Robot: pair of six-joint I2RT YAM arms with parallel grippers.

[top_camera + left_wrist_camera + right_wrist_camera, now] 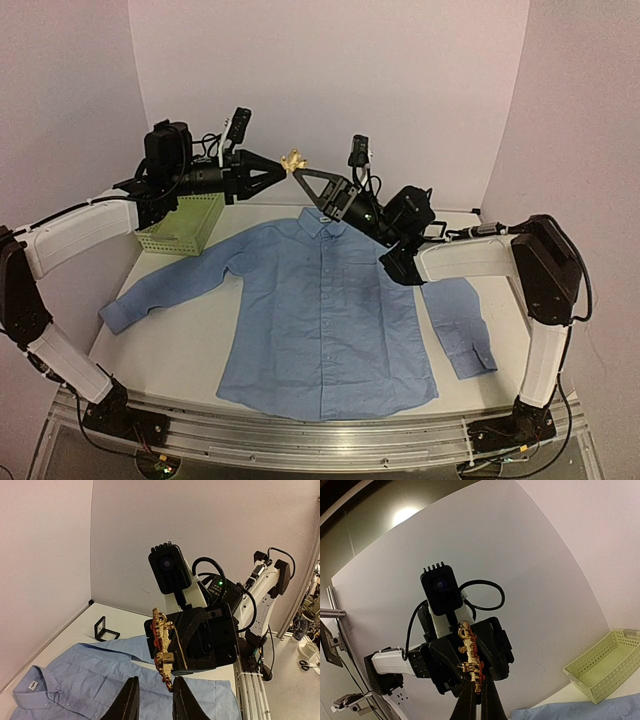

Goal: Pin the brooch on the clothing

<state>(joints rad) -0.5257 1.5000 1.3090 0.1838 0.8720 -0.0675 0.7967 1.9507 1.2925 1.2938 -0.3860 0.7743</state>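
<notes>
Evidently for a handover, the brooch [294,160] is held in the air above the collar [318,222] of the shirt [320,310], clenched edge-on in the right end effector [476,690], seemingly so the slightly open left end effector [155,682] can take its free end.

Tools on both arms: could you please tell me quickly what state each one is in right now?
The left tool is open, fingers apart beside the brooch, gripping nothing.
The right tool is closed on the brooch.
</notes>
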